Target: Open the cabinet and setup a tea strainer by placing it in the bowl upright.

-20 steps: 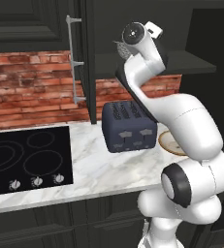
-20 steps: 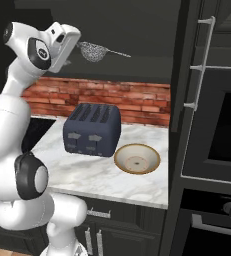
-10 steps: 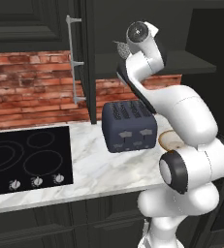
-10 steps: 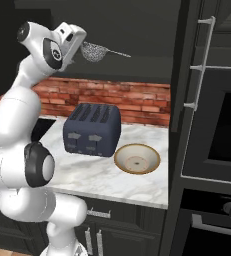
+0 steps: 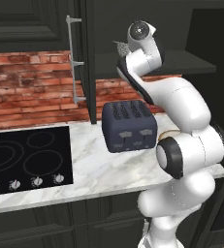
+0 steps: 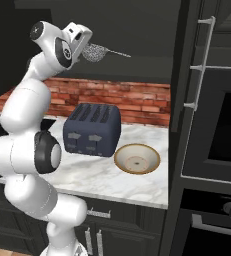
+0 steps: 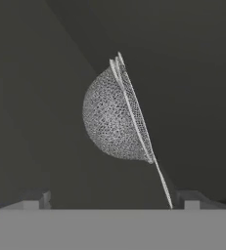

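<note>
A red-brown brick backsplash wall (image 5: 31, 92) runs behind a white marble counter (image 5: 91, 167) veined with grey. Set into the counter at the left is a flat black glass cooktop (image 5: 24, 157) with four ring marks and a row of small knobs. A dark blue four-slot toaster (image 6: 92, 130) stands near the brick. Dark panelled base cupboards (image 6: 112, 237) sit below, and a black built-in oven (image 6: 219, 145) stands at the right.

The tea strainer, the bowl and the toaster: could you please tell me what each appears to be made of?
The small silver wire-mesh tea strainer looks like fine woven metal: see-through mesh, thin straight wire handle. The shallow round tan bowl looks like glazed ceramic or stoneware, judging by its pale speckled inside and brownish rim. The dark blue-grey toaster looks like matte painted metal or plastic; its smooth, dull shell leaves that open.
</note>
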Robot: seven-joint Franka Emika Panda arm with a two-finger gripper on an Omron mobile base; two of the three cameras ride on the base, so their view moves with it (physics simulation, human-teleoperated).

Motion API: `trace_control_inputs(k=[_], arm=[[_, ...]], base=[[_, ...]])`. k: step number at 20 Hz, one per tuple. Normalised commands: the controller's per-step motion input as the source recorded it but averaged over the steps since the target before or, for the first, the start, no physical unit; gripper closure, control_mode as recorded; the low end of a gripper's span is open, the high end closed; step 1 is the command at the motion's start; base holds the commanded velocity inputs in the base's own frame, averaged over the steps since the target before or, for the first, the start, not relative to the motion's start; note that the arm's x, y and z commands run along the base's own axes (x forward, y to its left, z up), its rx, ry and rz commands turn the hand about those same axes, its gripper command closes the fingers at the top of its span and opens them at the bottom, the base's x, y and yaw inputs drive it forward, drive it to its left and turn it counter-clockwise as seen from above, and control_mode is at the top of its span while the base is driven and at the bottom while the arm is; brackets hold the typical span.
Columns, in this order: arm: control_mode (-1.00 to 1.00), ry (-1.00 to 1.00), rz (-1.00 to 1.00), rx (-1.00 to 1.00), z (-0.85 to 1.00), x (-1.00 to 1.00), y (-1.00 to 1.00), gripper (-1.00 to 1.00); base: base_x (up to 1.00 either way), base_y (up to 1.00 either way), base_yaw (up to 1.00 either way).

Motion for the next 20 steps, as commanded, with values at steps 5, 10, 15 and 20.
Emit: trace_control_inputs(k=[5, 10, 15, 20], arm=[[-1.0, 0.17, 0.0, 0.0, 0.0, 0.45, 0.08, -1.0], [-1.0, 0.07, 0.01, 0.0, 0.0, 0.44, 0.11, -1.0], [-1.0, 0.01, 0.01, 0.0, 0.0, 0.34, 0.1, -1.0], [-1.0, 0.01, 0.01, 0.0, 0.0, 0.26, 0.03, -1.0]], base=[[0.0, 0.0, 0.0], [0.0, 0.0, 0.0], [0.0, 0.0, 0.0], [0.0, 0.0, 0.0]])
